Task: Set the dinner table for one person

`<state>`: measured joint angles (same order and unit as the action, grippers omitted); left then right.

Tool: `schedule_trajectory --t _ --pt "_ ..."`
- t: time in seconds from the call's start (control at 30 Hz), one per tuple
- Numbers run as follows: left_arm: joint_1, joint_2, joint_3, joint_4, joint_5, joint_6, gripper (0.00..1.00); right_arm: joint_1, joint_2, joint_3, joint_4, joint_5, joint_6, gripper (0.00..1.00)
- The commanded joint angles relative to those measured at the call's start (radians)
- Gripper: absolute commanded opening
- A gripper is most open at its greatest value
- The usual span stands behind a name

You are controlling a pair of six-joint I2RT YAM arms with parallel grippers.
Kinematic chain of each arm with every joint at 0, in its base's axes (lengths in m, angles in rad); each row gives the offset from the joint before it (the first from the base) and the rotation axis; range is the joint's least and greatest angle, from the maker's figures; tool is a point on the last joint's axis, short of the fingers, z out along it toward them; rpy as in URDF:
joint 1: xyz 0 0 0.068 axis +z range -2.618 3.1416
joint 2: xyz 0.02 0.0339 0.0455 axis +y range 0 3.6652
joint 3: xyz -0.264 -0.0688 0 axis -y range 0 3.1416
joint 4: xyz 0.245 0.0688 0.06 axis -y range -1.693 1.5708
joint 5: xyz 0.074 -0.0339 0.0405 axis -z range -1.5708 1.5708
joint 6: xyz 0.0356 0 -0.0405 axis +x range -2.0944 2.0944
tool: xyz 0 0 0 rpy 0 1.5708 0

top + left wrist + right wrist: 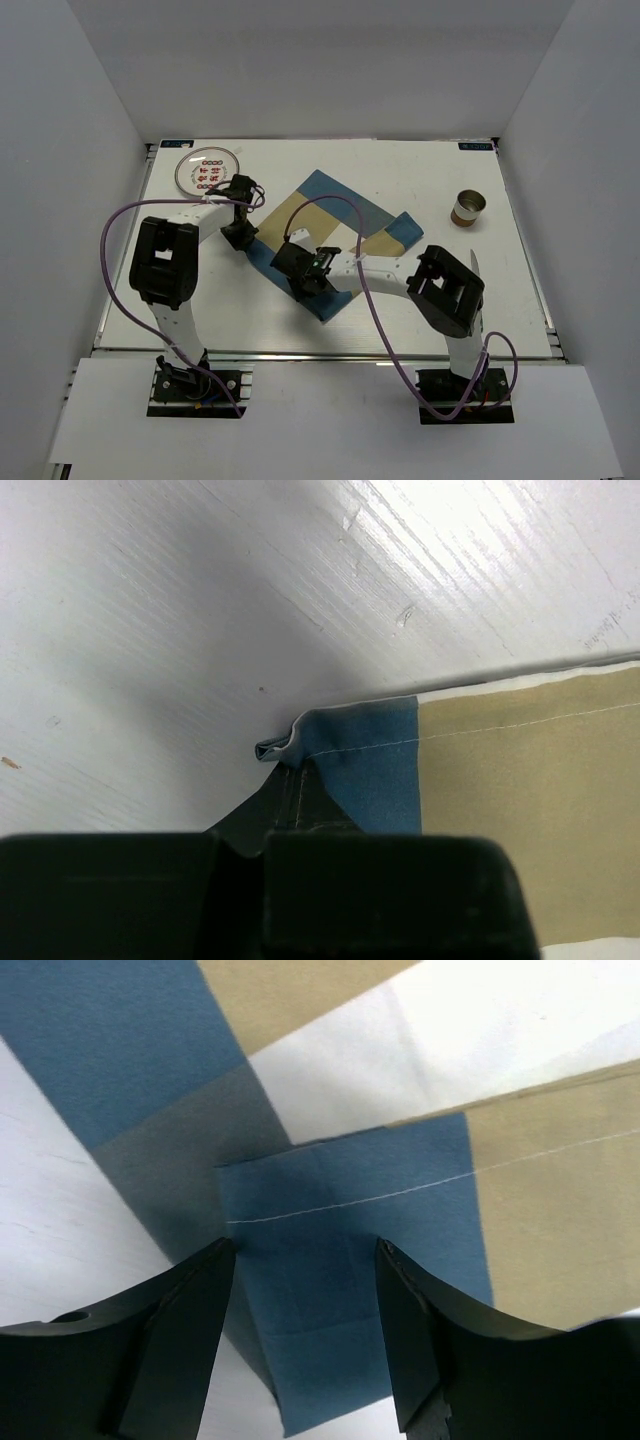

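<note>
The white dinner table (240, 310) holds a blue-and-tan checked placemat (345, 225), lying turned like a diamond. My left gripper (240, 235) is at the mat's left corner. In the left wrist view it (285, 770) is shut on that bunched blue corner (280, 748). My right gripper (305, 283) is at the mat's near corner. In the right wrist view it (305, 1250) is open, its fingers either side of a folded-over blue corner flap (340, 1260) that lies on the mat.
A round plate (207, 170) with a red pattern sits at the far left corner. A small brown cup (467, 209) stands at the right. A slim pale thing (478, 263) lies by the right arm's elbow. White walls enclose the table.
</note>
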<state>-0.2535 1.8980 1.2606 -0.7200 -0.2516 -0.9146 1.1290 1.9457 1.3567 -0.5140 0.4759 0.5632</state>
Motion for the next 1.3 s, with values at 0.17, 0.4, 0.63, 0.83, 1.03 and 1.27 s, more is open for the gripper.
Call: schedule_trajectory --t 0.17,0.4,0.63,0.83,1.03,1.27 --pt "-0.001 -0.016 -0.047 0.008 0.074 0.025 0.0 0.029 0.027 0.068 0.031 0.053 0.018 0.61" --pt "-0.001 -0.04 -0.044 0.011 0.078 0.033 0.0 0.025 0.07 0.097 0.025 0.047 0.018 0.53" --pt "-0.001 -0.04 -0.041 0.008 0.08 0.04 0.0 0.017 0.107 0.105 0.028 0.069 0.024 0.32" --pt "-0.001 -0.036 -0.047 0.011 0.084 0.043 0.0 0.017 0.104 0.102 0.025 0.084 0.026 0.0" --pt "0.008 -0.057 -0.033 0.007 0.1 0.048 0.0 0.009 0.024 0.062 0.052 0.084 0.043 0.0" --pt "0.008 -0.229 0.112 -0.055 0.064 0.083 0.0 -0.148 -0.455 -0.123 0.166 0.019 0.034 0.0"
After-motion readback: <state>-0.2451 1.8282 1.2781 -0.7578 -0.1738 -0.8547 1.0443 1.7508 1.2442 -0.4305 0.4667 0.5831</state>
